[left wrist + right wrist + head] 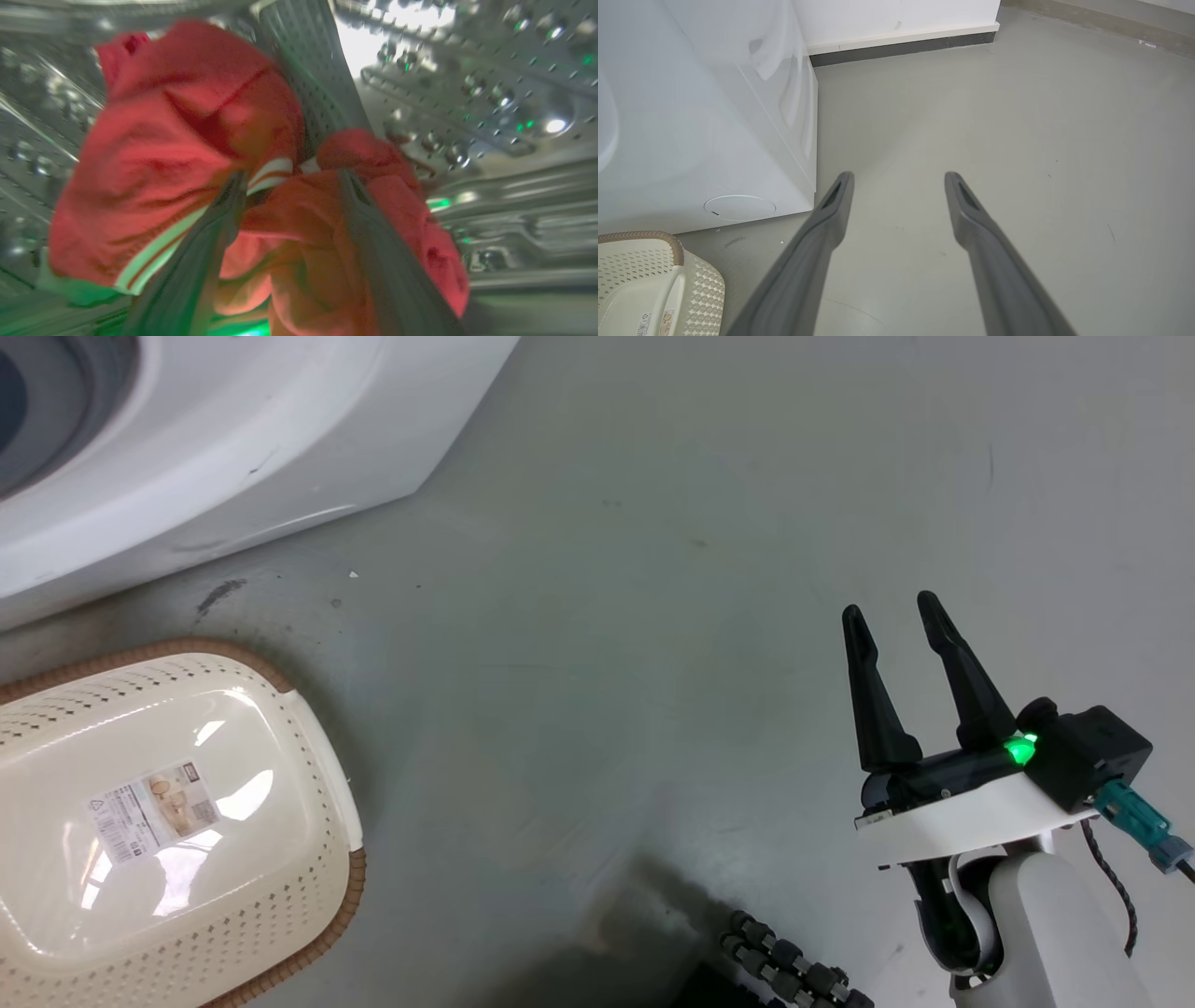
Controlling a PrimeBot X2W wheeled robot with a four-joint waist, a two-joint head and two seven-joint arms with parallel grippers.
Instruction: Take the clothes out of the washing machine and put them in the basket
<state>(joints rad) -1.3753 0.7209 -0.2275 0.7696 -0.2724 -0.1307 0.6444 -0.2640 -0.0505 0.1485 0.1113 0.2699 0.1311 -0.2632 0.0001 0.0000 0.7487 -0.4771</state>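
Observation:
Red clothes (163, 140) with red-and-white striped cuffs lie bunched inside the washing machine's perforated steel drum (467, 93). My left gripper (292, 175) is open, its two fingers spread and pushed into the red fabric, with a fold lying between them. In the head view the white washing machine (233, 420) fills the upper left, and the cream basket (187, 646) stands on the floor below it with nothing in it but a paper label. My right gripper (889, 605) hangs open over bare floor at the lower right, holding nothing. The right wrist view also shows this gripper (899, 175), the machine (691, 116) and the basket (654, 280).
A grey ribbed drum paddle (313, 70) runs up behind the clothes. Grey floor (653, 616) spreads right of the machine and basket. A white wall with a dark skirting (901, 44) stands beyond. A black segmented cable (784, 961) lies near the bottom edge.

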